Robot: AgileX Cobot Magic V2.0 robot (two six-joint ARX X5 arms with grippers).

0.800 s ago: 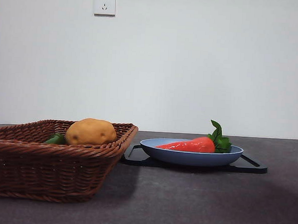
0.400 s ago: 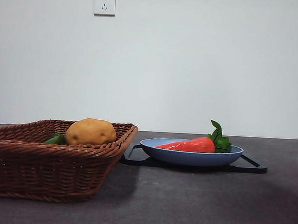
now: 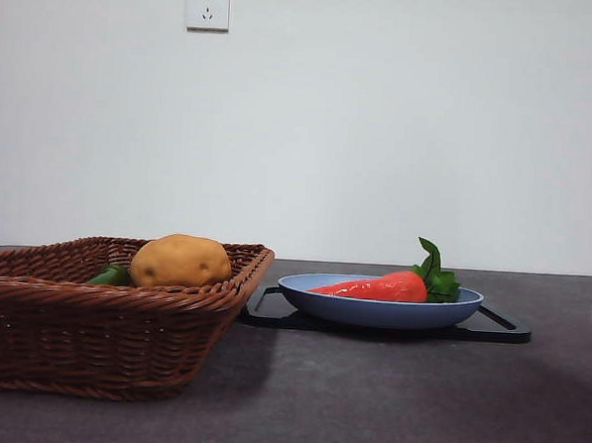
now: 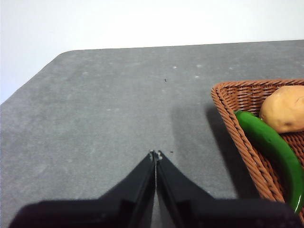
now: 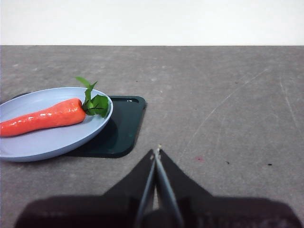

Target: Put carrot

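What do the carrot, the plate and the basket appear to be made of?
The carrot looks like glossy plastic: its red-orange skin carries bright highlights, and its leaves look stiff. The plate seems to be smooth, matte pale-blue plastic or melamine, though glazed ceramic is possible. The basket is brown woven wicker or rattan, with visible strands and a braided rim.

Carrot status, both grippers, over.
Left gripper shut, empty, beside brown wicker basket. Right gripper shut, empty. Glossy red-orange plastic carrot lies on blue plate. Nothing blocking.
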